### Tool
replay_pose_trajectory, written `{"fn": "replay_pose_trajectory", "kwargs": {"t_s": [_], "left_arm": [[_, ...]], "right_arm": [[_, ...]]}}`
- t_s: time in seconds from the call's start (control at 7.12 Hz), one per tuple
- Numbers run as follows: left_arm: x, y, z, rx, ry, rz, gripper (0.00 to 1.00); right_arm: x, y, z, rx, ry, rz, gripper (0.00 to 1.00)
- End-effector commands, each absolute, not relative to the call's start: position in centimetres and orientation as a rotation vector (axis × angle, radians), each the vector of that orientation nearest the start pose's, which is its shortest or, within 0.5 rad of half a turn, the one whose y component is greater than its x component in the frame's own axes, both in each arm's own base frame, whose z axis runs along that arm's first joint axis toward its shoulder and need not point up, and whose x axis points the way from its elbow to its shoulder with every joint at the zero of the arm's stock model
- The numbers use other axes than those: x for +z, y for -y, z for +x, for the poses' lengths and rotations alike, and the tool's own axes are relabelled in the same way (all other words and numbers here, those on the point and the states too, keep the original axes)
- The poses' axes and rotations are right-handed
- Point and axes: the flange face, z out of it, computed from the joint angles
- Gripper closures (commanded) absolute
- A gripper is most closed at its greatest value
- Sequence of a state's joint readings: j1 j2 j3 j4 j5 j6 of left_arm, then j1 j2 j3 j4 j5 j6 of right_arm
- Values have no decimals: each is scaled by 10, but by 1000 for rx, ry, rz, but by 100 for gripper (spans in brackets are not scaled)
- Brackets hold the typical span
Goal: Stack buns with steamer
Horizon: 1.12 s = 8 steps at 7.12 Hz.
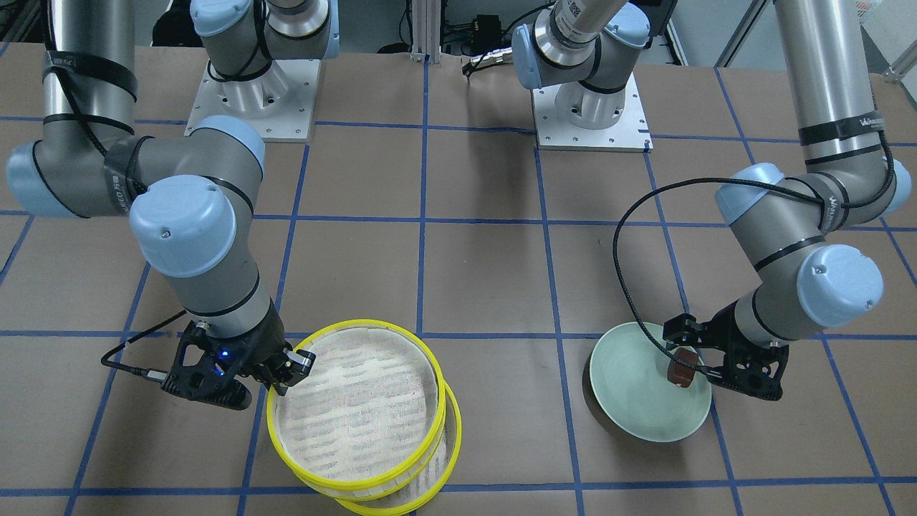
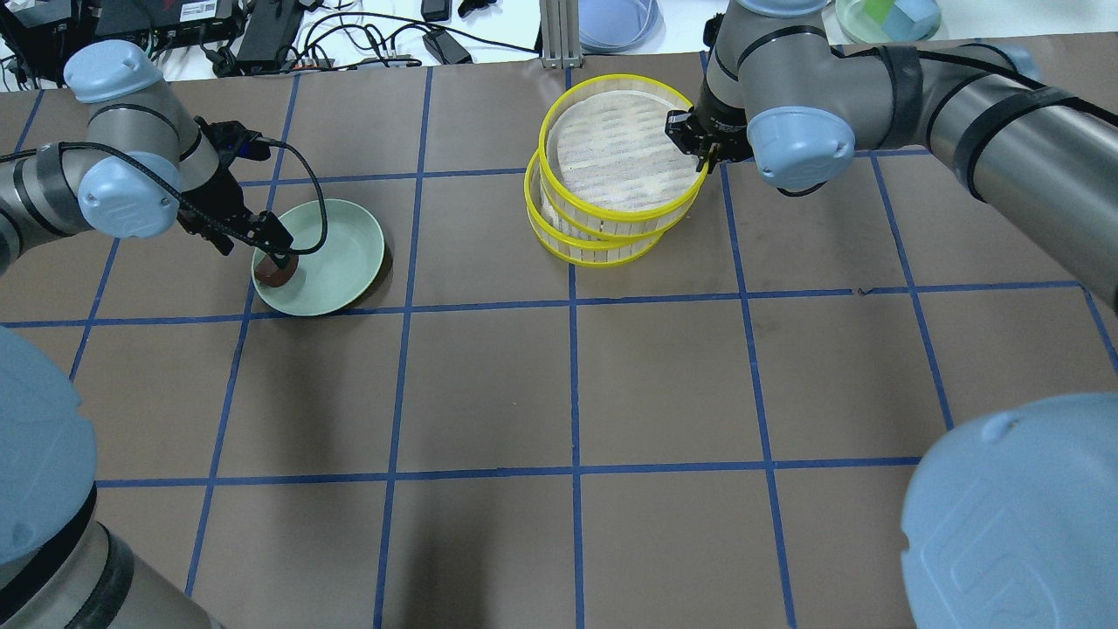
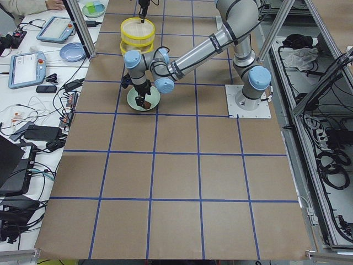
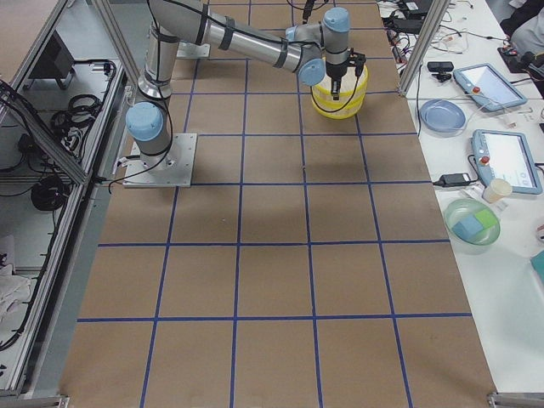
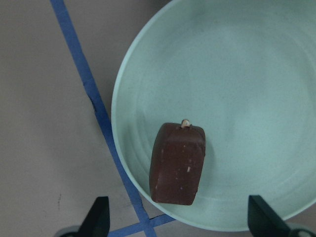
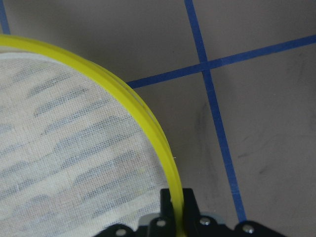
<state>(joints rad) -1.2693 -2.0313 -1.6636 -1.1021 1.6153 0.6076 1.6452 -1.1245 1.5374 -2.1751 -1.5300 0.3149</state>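
The dark reddish-brown bun (image 1: 682, 367) lies near the edge of the pale green plate (image 1: 630, 408), as the left wrist view (image 5: 177, 163) also shows. My left gripper (image 2: 278, 253) hangs just above the bun with its fingers (image 5: 101, 215) spread wide, open and empty. My right gripper (image 1: 286, 369) is shut on the yellow rim of the upper steamer tray (image 2: 611, 80). That tray sits offset over the lower steamer tray (image 2: 594, 258). The right wrist view shows the rim (image 6: 123, 94) running between the jaws. The cream-white bun is not visible.
The brown table has a blue tape grid. The two arm bases (image 1: 251, 93) stand at the robot's edge. Cables and bowls lie past the far table edge (image 2: 611, 17).
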Motion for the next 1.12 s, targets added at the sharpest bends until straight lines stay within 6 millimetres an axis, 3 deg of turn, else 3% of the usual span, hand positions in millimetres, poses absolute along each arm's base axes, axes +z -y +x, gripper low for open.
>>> {"fn": "replay_pose_trajectory", "kwargs": {"t_s": [0.0,0.14,0.7,0.84,0.98], "left_arm": [[231,630,54,98,-3106,522,16],[222,636,55,55,-3082,605,24],[192,638,53,91,-3122,618,26],[189,639,53,86,-3129,619,53],[192,640,53,64,-3121,625,80]], "right_arm": [[307,654,195,-243,-2951,374,100],[307,658,195,-255,-2957,371,100],[291,662,188,-252,-3071,252,100],[303,668,194,-290,-3065,235,100],[303,671,201,-294,-3062,232,100]]}}
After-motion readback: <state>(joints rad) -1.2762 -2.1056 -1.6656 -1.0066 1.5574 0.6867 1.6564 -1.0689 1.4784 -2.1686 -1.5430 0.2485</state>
